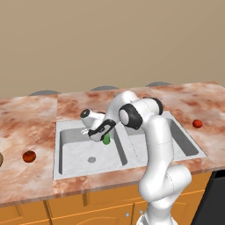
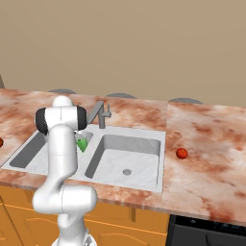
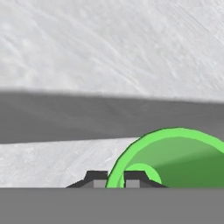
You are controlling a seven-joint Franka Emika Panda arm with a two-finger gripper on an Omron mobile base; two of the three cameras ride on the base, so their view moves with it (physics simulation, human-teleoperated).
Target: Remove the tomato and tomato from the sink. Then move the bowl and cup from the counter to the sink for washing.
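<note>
The gripper (image 1: 104, 133) is clamped on the rim of the green cup (image 1: 107, 139), holding it low inside the sink (image 1: 66, 132), seemingly just above the basin floor. One tomato (image 1: 29, 156) sits on the counter (image 1: 26, 118) at left, the other tomato (image 1: 197, 124) at right.

The white Franka arm (image 1: 158, 145) with dark joints rose from its base, bent at the elbow and reached down and leftward. Its two-finger gripper (image 1: 104, 135) hung low with its wrist tilted; the small dark fingertips (image 3: 97, 178) stood nearly together, pinching the rim of a bright green tapered cup (image 3: 175, 159).
</note>
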